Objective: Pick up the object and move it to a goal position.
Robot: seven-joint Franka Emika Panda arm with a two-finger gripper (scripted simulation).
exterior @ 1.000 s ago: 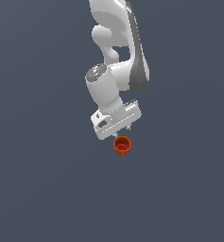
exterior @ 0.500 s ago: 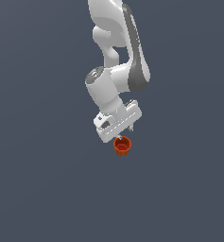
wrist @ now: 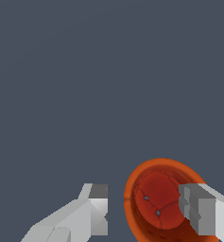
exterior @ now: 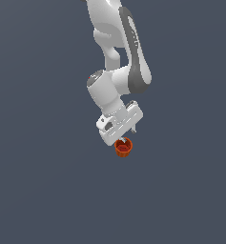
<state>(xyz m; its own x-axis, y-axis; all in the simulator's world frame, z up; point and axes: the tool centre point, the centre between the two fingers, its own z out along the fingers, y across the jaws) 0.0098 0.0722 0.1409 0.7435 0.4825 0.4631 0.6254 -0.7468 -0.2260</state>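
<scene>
The white arm (exterior: pixel 119 71) reaches down from the top of the exterior view, its wrist tilted, and ends in the tool (exterior: pixel 125 139) just above the pot (exterior: pixel 124 147). The pot is small, orange-red, ribbed on its sides, and stands upright with its round rim up, on a plain dark grey surface (exterior: pixel 38 190).

In the wrist view the tool (wrist: pixel 144 208) is spread open. One finger (wrist: pixel 97 208) stands clear of the pot (wrist: pixel 158 201), with a gap of bare surface between them. The other finger (wrist: pixel 201 210) overlaps the pot's opening; it hangs over or inside the rim, and I cannot tell whether it touches the wall. So the pot sits off-centre between the fingers, toward one of them, and the fingers are not pressed against it.
</scene>
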